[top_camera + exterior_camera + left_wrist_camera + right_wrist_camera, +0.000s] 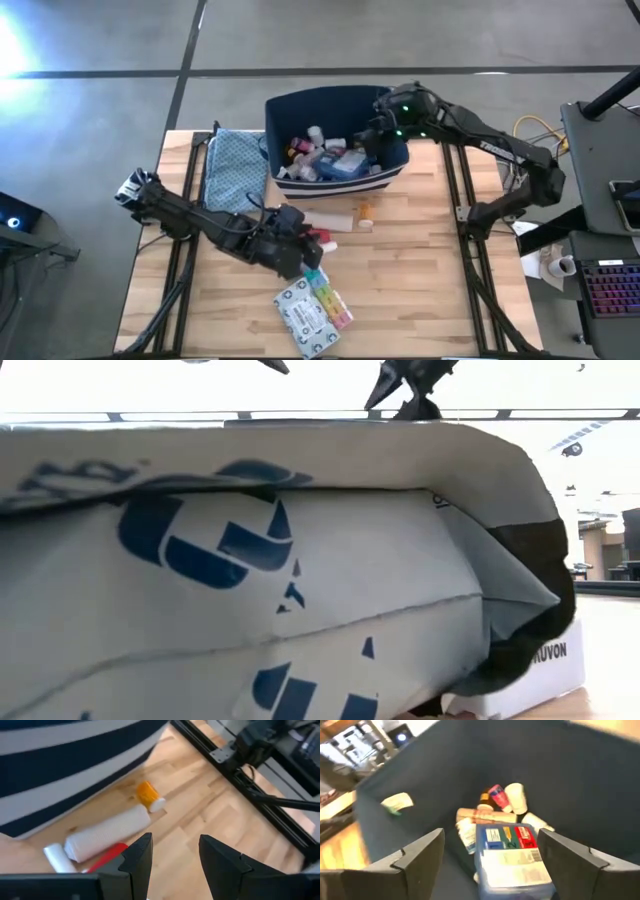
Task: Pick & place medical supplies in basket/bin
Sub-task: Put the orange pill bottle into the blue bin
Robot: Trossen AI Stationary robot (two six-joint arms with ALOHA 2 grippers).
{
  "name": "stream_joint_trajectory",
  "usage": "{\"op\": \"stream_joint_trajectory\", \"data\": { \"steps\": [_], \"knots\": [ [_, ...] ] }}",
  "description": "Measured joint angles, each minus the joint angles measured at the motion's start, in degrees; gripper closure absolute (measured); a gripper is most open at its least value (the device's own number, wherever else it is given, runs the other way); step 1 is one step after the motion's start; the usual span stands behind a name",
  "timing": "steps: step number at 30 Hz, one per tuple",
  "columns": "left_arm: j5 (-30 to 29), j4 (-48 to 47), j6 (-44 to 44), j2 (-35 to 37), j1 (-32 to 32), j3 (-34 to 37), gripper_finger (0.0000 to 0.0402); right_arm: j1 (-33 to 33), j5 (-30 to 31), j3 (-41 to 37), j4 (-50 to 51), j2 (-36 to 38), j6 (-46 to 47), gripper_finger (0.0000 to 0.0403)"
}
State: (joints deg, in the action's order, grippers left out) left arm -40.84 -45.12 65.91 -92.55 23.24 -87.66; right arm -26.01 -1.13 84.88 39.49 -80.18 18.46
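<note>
The navy bin (300, 105) with white stripes stands at the table's far middle and holds several supplies: a white bottle (515, 795), a red-capped tube (495, 795) and a blue pouch with a white label (512, 855). My right gripper (378, 135) hovers open over the bin's right side, its fingers (420, 852) well apart above the pouch. My left gripper (175, 855) is only partly open, low over the table near the bin's front. Ahead of it lie a white tube (107, 836), an orange bottle (147, 795) and a red item (107, 857).
A pill organiser (332, 298) and a grey-white packet (303, 315) lie near the table's near edge. The packet (250, 580) fills most of the low view. A blue patterned cloth (235, 170) lies left of the bin. Bare wood shows to the right.
</note>
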Motion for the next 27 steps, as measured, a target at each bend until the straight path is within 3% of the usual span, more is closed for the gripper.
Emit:
{"op": "stream_joint_trajectory", "data": {
  "steps": [7,14,18,22,27],
  "knots": [
    [0.0,-0.4,-1.6,0.0,-2.4,0.0,0.0258,7.8,-0.2,-2.0,10.2,7.9,-3.1,0.0095],
    [0.2,-0.4,-1.7,0.0,-2.8,0.0,0.0258,17.7,2.5,-10.2,24.2,11.4,15.6,0.0101],
    [0.3,-0.3,-1.4,0.0,-2.8,0.0,0.0258,22.8,3.9,-20.0,19.5,11.7,27.2,0.0101],
    [0.4,-0.4,-0.9,0.0,-2.8,0.0,0.0258,26.1,6.7,-30.2,4.6,10.4,35.9,0.0101],
    [3.0,-6.2,0.2,1.9,-2.9,0.0,0.0258,26.9,10.8,-36.7,-4.2,6.4,46.8,0.0101]
  ]
}}
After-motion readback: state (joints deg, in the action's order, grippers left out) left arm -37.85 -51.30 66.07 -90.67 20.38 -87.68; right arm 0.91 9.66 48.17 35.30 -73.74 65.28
